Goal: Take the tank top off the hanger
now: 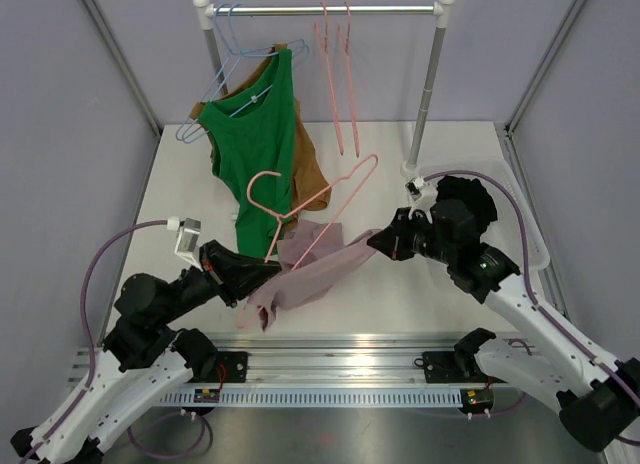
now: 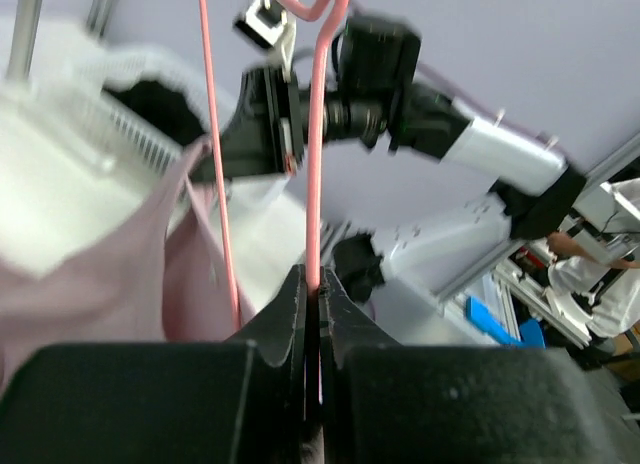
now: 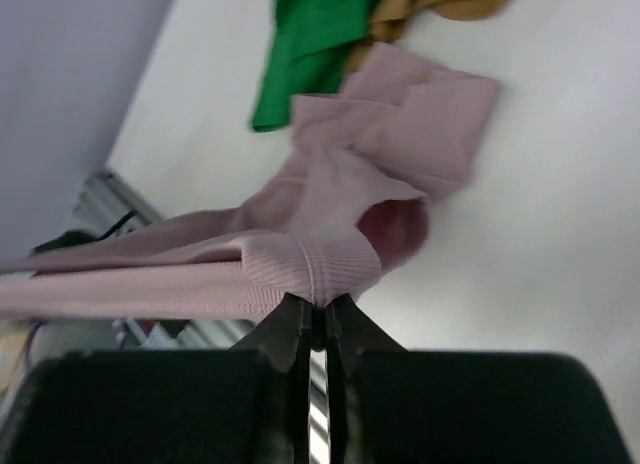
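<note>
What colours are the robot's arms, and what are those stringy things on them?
The left arm and right arm have white links and black joints. The left gripper and right gripper are black wedges. The stringy things are purple cables looping off each arm.

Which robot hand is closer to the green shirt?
Left. The left gripper sits just below the green shirt, gripping the pink hanger. The right gripper is farther off to its right, holding the pink tank top.

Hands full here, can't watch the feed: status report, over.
Left gripper shut on pink hanger. Right gripper shut on tank top hem. Top stretched between arms, strap seemingly not yet off hanger. Green top lies just behind hanger hook.
</note>
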